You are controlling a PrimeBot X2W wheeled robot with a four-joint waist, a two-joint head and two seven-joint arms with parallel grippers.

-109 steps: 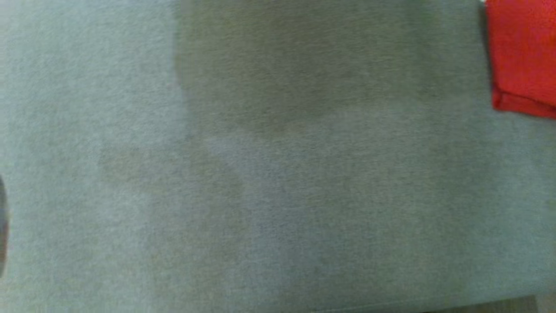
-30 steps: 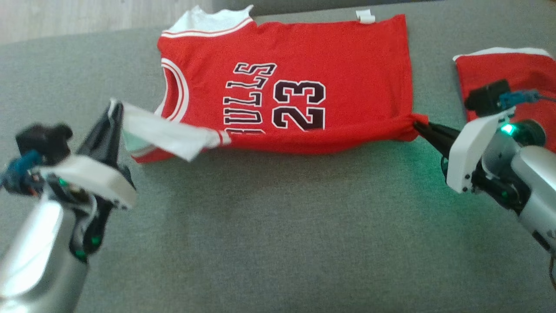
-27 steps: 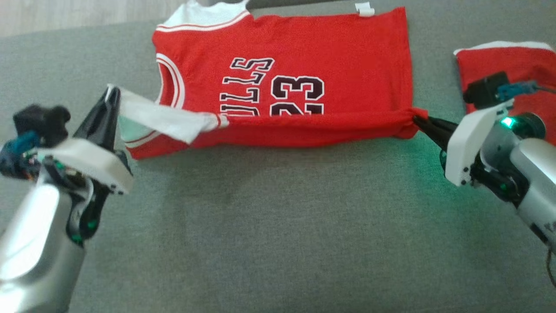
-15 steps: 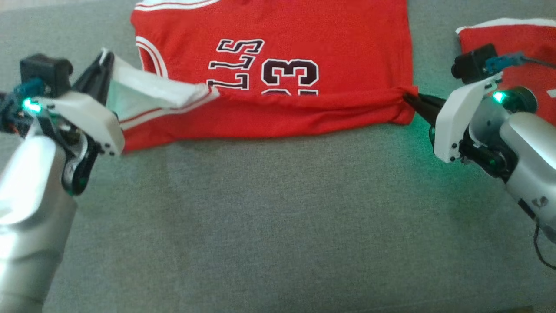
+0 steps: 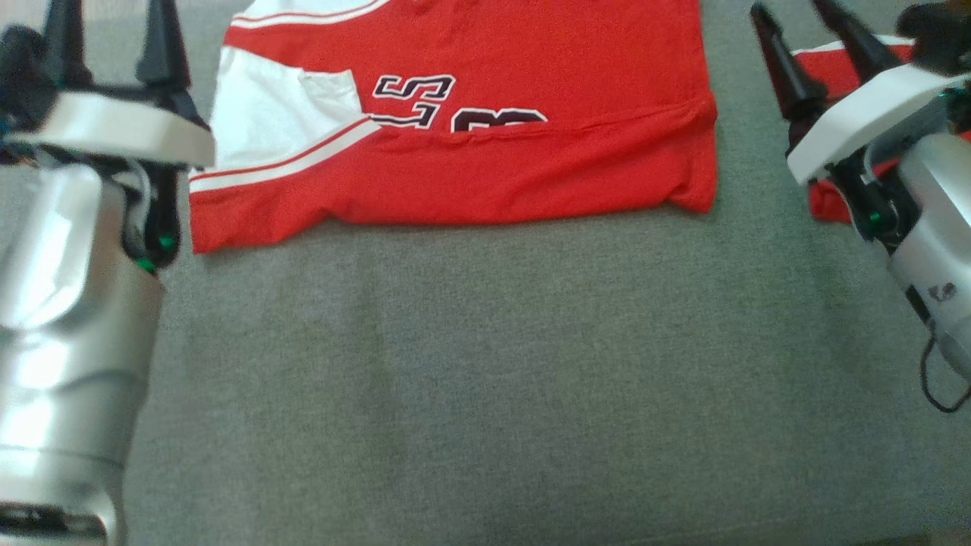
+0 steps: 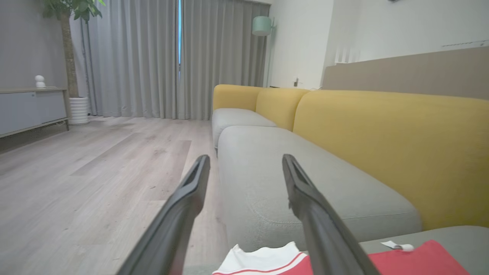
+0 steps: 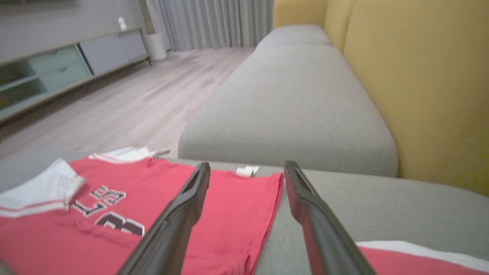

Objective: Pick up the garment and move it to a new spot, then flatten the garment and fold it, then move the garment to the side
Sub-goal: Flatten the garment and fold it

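The garment point(image 5: 531, 167) is a red jersey with white trim and black lettering, lying on the grey sofa seat point(image 5: 485, 379). Its near edge is folded back over the lettering, and a white shoulder flap point(image 5: 281, 106) lies on top at the left. My left gripper point(image 5: 114, 34) stands open just left of the jersey, with nothing between its fingers. My right gripper point(image 5: 804, 30) is open to the right of the jersey's hem, also holding nothing. In the left wrist view the gripper point(image 6: 246, 160) is beside the jersey point(image 6: 420, 259). In the right wrist view the gripper point(image 7: 247, 167) is to the right of the jersey's hem point(image 7: 237, 214).
A second red garment point(image 5: 827, 205) with a white edge lies at the right, partly behind my right arm. The sofa's yellow backrest point(image 6: 382, 145) runs along the right side. A wooden floor point(image 6: 95, 172) lies beyond the seat's left end.
Both grippers have opened and let go of the jersey's near edge, which now lies folded over the lettering. Both have pulled away from the cloth. The head camera has also shifted.
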